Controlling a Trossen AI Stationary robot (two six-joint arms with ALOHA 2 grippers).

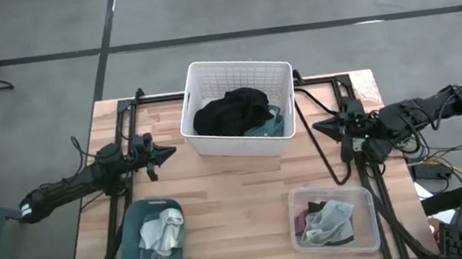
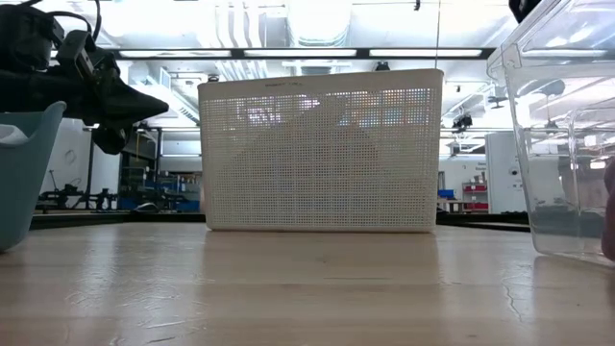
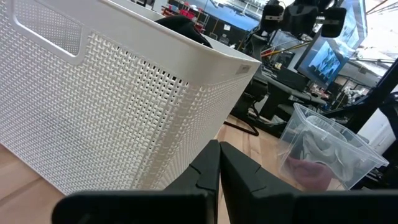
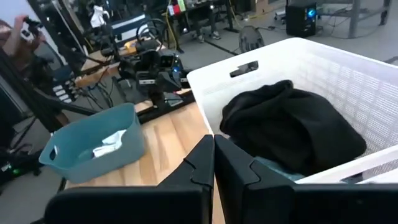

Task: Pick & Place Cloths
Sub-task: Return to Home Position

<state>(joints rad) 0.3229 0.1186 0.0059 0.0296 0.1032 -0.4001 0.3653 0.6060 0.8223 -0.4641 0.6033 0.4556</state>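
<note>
Over at the table's (image 1: 231, 204) left edge, the left gripper (image 1: 171, 151) hangs well above the wood, pointing toward the white bin (image 1: 237, 66). Its jaws are clenched on nothing, and the left wrist view shows its two dark fingers (image 3: 205, 171) pressed flat together. Beside that arm, toward the lower edge of the high view, sits a teal bin (image 1: 129, 246). A crumpled white-grey cloth (image 1: 163, 233) lies loose on its floor, pale with darker grey folds.

At the middle of the table's far side stands the white bin, a perforated basket. Inside it a black cloth (image 1: 231, 112) is heaped in a soft, wrinkled mound that covers most of the floor, and its top shows over the rim in the left wrist view. A teal-green cloth (image 1: 274, 124) peeks out from under the mound's right side, against the bin's wall.

Further right, near the lower edge, is the clear bin (image 1: 294, 199). It holds a grey cloth (image 1: 335, 215) bunched on top of a maroon cloth (image 1: 300, 224), whose dark red shows at the left and along the lower side.

At the right edge the right gripper (image 1: 317, 127) hovers much higher than the left one, aimed at the white bin from the other side. Its jaws are likewise closed tight and empty, the fingers (image 4: 199, 162) meeting along one line
</note>
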